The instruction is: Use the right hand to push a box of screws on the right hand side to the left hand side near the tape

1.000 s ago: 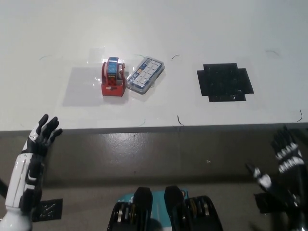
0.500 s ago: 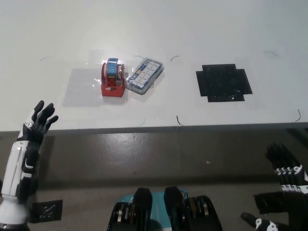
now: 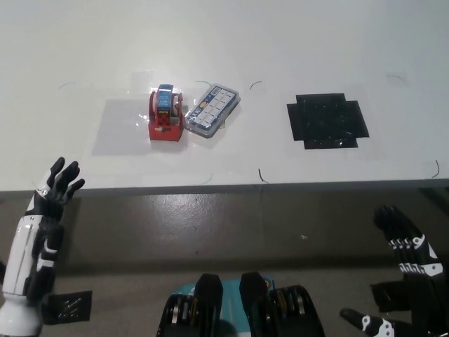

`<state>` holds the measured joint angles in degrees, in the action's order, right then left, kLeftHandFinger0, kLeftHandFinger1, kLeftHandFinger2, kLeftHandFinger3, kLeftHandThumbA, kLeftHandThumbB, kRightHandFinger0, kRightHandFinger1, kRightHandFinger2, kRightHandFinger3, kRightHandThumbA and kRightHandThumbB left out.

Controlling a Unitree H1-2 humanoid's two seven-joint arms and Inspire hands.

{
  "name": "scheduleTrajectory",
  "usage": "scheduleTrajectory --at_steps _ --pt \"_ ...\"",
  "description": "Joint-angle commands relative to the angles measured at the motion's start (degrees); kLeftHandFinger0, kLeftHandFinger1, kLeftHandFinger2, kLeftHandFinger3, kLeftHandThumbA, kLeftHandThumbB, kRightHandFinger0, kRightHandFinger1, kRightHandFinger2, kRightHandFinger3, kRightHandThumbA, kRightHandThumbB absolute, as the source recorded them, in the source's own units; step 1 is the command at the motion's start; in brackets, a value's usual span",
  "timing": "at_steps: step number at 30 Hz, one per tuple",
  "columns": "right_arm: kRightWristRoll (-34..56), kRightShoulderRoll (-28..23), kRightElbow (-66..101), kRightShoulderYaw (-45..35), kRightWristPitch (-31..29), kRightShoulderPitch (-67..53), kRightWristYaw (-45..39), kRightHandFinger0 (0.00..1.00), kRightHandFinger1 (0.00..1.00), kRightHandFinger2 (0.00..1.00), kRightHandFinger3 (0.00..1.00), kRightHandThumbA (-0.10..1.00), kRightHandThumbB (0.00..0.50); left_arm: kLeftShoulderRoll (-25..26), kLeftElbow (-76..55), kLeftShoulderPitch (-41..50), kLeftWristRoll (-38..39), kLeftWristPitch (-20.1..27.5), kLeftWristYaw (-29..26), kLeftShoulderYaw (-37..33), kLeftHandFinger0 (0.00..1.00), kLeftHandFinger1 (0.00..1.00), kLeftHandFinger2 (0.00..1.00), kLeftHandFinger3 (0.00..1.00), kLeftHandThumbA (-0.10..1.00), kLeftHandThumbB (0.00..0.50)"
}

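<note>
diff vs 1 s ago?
The right robot hand rose at the bottom right, and the left robot hand barely moved. Both are open, holding nothing. The screw box stays beside the tape; the black patch is unchanged.

**Screw box beside the tape**

The box of screws (image 3: 212,110) is a clear, flat plastic case with a blue-and-white label, lying turned at an angle on the white table. It sits just right of the red tape dispenser (image 3: 165,116), nearly touching it.
</note>
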<state>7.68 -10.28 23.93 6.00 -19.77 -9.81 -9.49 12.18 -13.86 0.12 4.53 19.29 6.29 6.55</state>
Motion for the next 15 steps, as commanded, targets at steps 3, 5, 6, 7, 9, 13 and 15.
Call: scheduleTrajectory --at_steps 3,5,6,7,9,13,15 --pt "-0.33 -0.18 0.96 -0.39 0.12 0.72 -0.38 1.00 1.00 1.00 1.00 1.00 0.287 0.25 -0.60 -0.86 -0.28 1.17 -0.27 0.14 1.00 1.00 1.00 1.00 0.89 0.054" --pt "-0.50 -0.12 0.75 -0.51 -0.03 0.81 -0.28 1.00 1.00 1.00 1.00 1.00 0.294 0.10 -0.84 -0.77 -0.36 0.82 -0.44 0.19 1.00 1.00 1.00 1.00 0.90 0.061" --pt "-0.42 -0.10 0.54 -0.56 -0.38 0.93 -0.29 1.00 1.00 1.00 1.00 1.00 0.282 0.13 -0.64 -0.80 -0.34 1.05 -0.40 0.19 1.00 1.00 1.00 1.00 0.90 0.060" --pt "-0.34 -0.07 0.36 -0.60 -0.66 1.02 -0.29 1.00 1.00 1.00 1.00 1.00 0.280 0.15 -0.53 -0.80 -0.38 1.12 -0.39 0.20 1.00 1.00 1.00 1.00 0.90 0.060" --pt "-0.32 -0.01 0.44 -0.62 -0.46 1.10 -0.25 1.00 1.00 1.00 1.00 1.00 0.279 0.23 -0.58 -0.99 -0.35 0.53 -0.38 0.20 1.00 1.00 1.00 1.00 0.90 0.064" --pt "-1.14 0.02 -0.01 -0.79 -1.23 1.45 -0.23 1.00 1.00 1.00 1.00 1.00 0.271 0.19 -0.76 -1.11 -0.18 0.33 -0.34 0.14 1.00 1.00 1.00 1.00 0.91 0.064" --pt "-0.99 -0.03 -0.01 -0.79 -0.57 1.53 -0.23 1.00 1.00 1.00 1.00 1.00 0.275 0.23 -0.47 -1.23 0.01 0.51 -0.28 0.14 1.00 1.00 1.00 1.00 0.90 0.062"
